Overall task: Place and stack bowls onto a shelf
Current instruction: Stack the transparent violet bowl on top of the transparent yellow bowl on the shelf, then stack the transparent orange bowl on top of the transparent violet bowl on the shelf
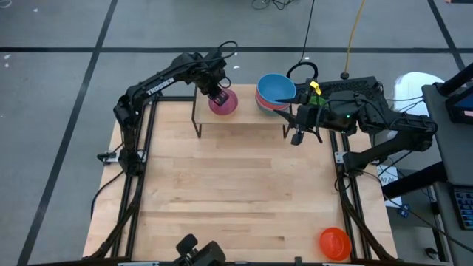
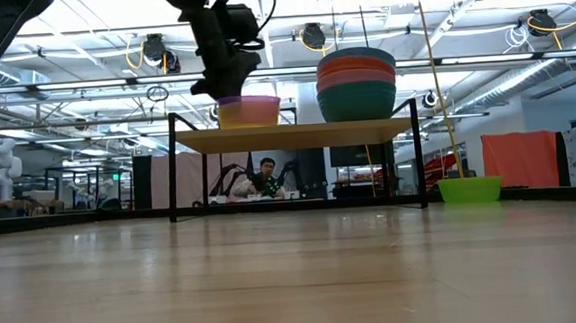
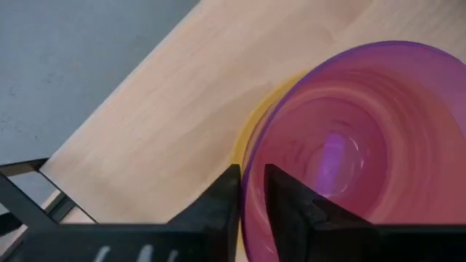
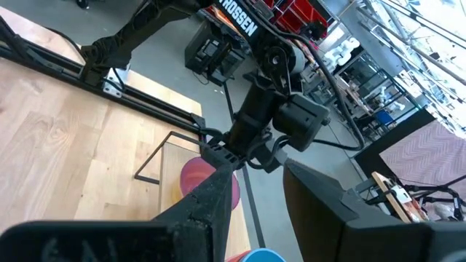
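Observation:
The shelf (image 1: 244, 122) stands at the table's far middle. On its left end a purple bowl (image 3: 349, 138) sits nested in a yellow bowl (image 3: 244, 142); the low view shows the pair (image 2: 250, 112) resting on the board (image 2: 296, 136). My left gripper (image 3: 250, 178) hangs over the purple bowl's far left rim, fingers a little apart. On the shelf's right end stands a stack of bowls (image 1: 275, 92) with a blue one on top. My right gripper (image 4: 255, 196) waits open, high beside that stack (image 1: 294, 122). My left gripper stands astride the purple bowl's rim (image 3: 247, 207), one finger inside the bowl and one outside, coming steeply from above. Whether either finger touches the rim, I cannot tell. The bowl sits upright in the yellow bowl on the shelf.
An orange bowl (image 1: 334, 242) lies near the table's front right corner. A green bowl (image 2: 470, 188) stands on the table to the right of the shelf. The wide middle of the tabletop (image 1: 236, 192) is bare wood. A person sits in the room behind (image 2: 266, 175).

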Controlling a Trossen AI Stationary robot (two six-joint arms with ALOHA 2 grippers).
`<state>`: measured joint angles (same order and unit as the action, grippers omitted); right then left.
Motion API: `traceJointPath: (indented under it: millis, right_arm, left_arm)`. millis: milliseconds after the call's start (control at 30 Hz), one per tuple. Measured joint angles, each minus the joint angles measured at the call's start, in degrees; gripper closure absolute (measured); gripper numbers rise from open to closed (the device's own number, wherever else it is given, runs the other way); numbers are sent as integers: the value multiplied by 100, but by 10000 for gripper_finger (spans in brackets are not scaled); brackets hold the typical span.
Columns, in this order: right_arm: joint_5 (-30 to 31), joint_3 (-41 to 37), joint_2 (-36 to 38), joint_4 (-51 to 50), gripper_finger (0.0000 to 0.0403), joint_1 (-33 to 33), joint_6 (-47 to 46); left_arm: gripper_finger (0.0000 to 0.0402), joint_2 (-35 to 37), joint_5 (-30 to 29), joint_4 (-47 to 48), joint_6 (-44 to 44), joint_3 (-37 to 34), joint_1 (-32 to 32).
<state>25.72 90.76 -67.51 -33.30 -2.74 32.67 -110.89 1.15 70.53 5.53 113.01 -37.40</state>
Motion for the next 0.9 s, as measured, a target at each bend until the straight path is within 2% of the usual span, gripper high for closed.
traceJointPath:
  millis: [200,433,667,767,900]
  right_arm:
    - [19,-2,0,-2,287,0,2]
    - [720,-2,-2,-112,287,4,10]
    - [748,-2,-1,-519,287,4,-47]
    - [664,-2,7,-1105,287,1,-316]
    - [-131,-2,79,-2420,287,2,-1308]
  left_arm:
    - [317,64,-21,-21,-13,0,-62]
    - [315,390,-133,-72,31,-2,-50]
    - [314,839,-169,-81,68,-2,-51]
    - [314,1129,-120,-84,272,-2,14]
    - [314,1598,-112,-88,384,0,256]
